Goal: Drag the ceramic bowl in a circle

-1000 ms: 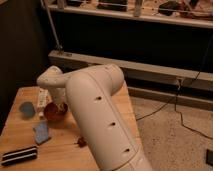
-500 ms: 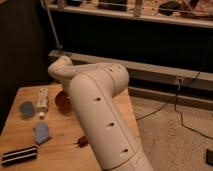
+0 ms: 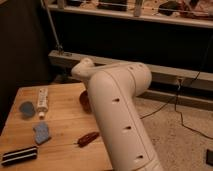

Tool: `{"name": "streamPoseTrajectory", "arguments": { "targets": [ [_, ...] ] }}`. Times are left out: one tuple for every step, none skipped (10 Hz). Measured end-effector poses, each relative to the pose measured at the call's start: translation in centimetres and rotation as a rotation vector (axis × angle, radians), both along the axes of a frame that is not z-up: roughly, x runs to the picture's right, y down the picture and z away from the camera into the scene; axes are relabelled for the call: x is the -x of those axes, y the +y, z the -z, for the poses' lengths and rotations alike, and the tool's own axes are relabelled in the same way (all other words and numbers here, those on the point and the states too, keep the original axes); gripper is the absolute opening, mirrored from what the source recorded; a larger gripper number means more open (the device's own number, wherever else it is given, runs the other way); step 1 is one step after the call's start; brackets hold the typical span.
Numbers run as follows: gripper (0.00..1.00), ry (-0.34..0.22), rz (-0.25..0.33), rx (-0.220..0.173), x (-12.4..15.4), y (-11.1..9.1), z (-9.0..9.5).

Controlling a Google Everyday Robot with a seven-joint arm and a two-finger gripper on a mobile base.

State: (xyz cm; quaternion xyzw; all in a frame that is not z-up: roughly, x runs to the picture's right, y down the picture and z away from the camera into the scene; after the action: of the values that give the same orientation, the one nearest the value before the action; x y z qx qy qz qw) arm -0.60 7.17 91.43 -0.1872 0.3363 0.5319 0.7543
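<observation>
The white arm (image 3: 117, 115) covers the tabletop's (image 3: 60, 127) right edge and hides the end effector, which sits closed somewhere behind it near that edge; whether it touches anything cannot be told. Only a dark sliver of the ceramic bowl (image 3: 83, 102) shows beside the arm, toward the far right corner. The arm and the tabletop's near edge are cut off at the bottom, and the print on the white tube (image 3: 42, 98) near the far left corner is too small to read.
</observation>
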Motion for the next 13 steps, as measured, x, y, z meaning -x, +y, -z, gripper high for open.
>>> {"name": "streamPoseTrajectory", "arguments": {
  "targets": [
    [0.00, 0.014, 0.001, 0.025, -1.5, 1.3, 1.2],
    [0.00, 0.010, 0.007, 0.059, -2.2, 2.8, 2.4],
    [0.00, -0.023, 0.046, 0.108, -1.8, 4.9, 3.7],
    [0.00, -0.053, 0.080, 0.151, -1.0, 6.6, 4.7],
    [0.00, -0.111, 0.129, 0.204, 0.9, 9.0, 5.9],
    [0.00, -0.144, 0.159, 0.242, 2.0, 10.8, 6.5],
    [0.00, -0.187, 0.187, 0.280, 3.9, 12.7, 7.1],
    [0.00, -0.235, 0.210, 0.311, 6.2, 14.3, 7.6],
    [0.00, -0.295, 0.236, 0.321, 9.0, 14.8, 7.7],
    [0.00, -0.358, 0.260, 0.318, 12.0, 14.7, 7.9],
    [0.00, -0.450, 0.300, 0.306, 16.3, 14.2, 8.1],
    [0.00, -0.516, 0.333, 0.288, 19.4, 13.3, 8.3],
    [0.00, -0.567, 0.364, 0.265, 21.9, 12.3, 8.3]
  ]
}}
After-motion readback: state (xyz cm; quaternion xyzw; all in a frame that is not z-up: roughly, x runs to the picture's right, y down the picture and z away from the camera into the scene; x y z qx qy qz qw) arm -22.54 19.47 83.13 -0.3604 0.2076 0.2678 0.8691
